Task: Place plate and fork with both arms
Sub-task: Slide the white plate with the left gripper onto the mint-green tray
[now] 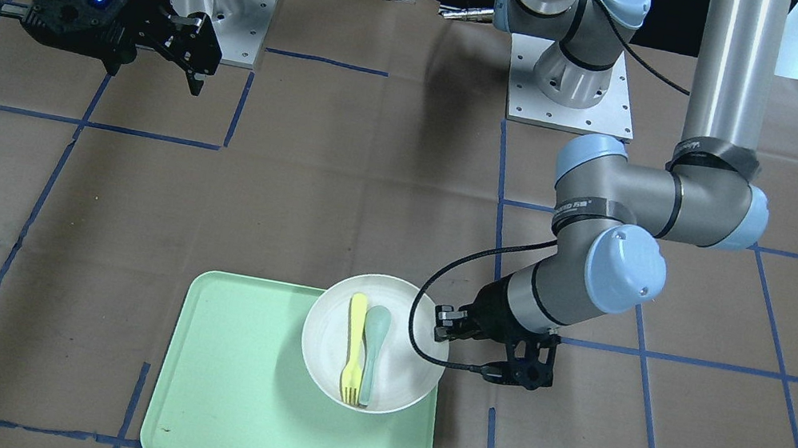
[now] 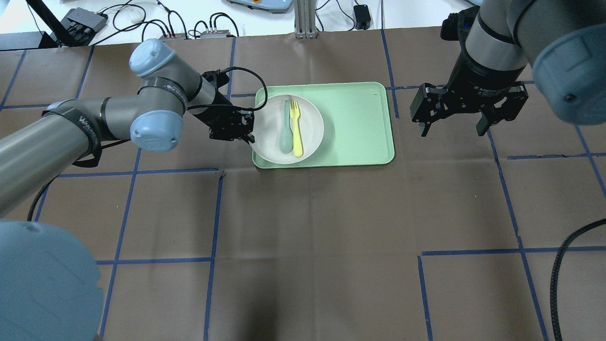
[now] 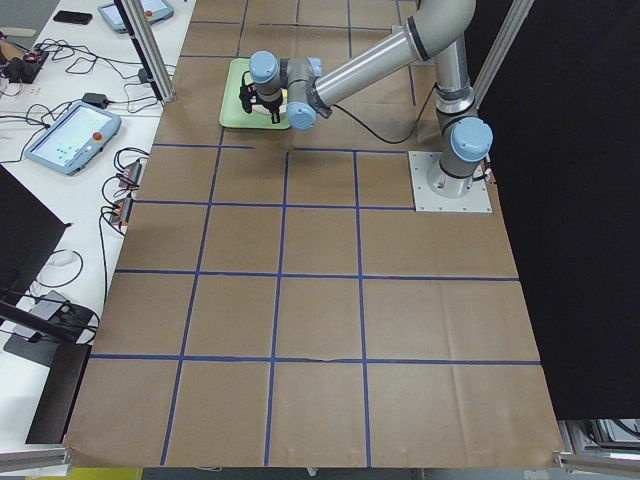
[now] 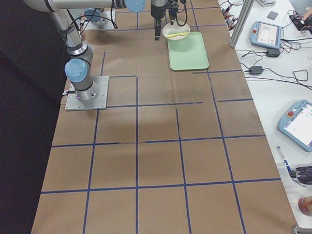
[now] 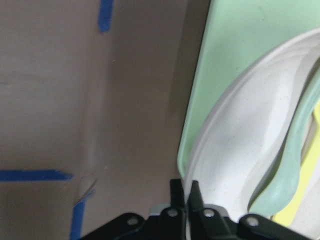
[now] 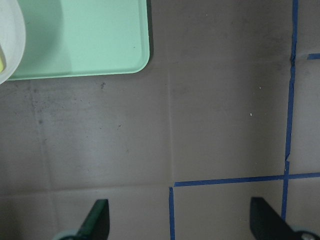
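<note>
The off-white plate (image 2: pixel 310 118) lies over the left part of the pale green tray (image 2: pixel 360 128), its rim overhanging the tray's left edge. The yellow fork (image 2: pixel 297 128) lies in the plate beside a grey-green spoon (image 2: pixel 286 132). My left gripper (image 2: pixel 248 132) is shut on the plate's left rim. The left wrist view shows its fingertips (image 5: pixel 184 192) pinching the rim of the plate (image 5: pixel 240 150). The plate's left side is lifted. My right gripper (image 2: pixel 453 132) is open and empty above the table, right of the tray.
Brown paper with blue tape lines (image 2: pixel 218 213) covers the table. The arm bases (image 1: pixel 570 98) stand at the robot's side. Cables and devices (image 2: pixel 142 23) lie beyond the far edge. The right wrist view shows the tray's corner (image 6: pixel 90 40) and bare paper.
</note>
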Motion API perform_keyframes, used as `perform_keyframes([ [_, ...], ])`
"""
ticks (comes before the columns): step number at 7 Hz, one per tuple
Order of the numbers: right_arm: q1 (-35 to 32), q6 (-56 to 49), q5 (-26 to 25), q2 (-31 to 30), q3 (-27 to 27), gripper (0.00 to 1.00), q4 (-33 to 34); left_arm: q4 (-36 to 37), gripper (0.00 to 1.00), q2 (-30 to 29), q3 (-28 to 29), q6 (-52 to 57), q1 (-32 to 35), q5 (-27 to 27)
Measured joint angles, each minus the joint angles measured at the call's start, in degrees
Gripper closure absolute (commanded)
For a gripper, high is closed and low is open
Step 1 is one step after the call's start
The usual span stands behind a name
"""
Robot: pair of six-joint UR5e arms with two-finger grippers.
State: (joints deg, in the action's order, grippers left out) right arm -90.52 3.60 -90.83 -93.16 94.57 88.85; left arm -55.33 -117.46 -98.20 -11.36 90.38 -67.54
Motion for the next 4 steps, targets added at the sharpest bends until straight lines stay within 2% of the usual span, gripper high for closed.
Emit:
perform_keyframes([
  [4,0.03,0.00,0.12,0.00,0.03,0.00,0.00,0.34,0.99,-6.48,7.49,-5.80,3.33,0.11],
])
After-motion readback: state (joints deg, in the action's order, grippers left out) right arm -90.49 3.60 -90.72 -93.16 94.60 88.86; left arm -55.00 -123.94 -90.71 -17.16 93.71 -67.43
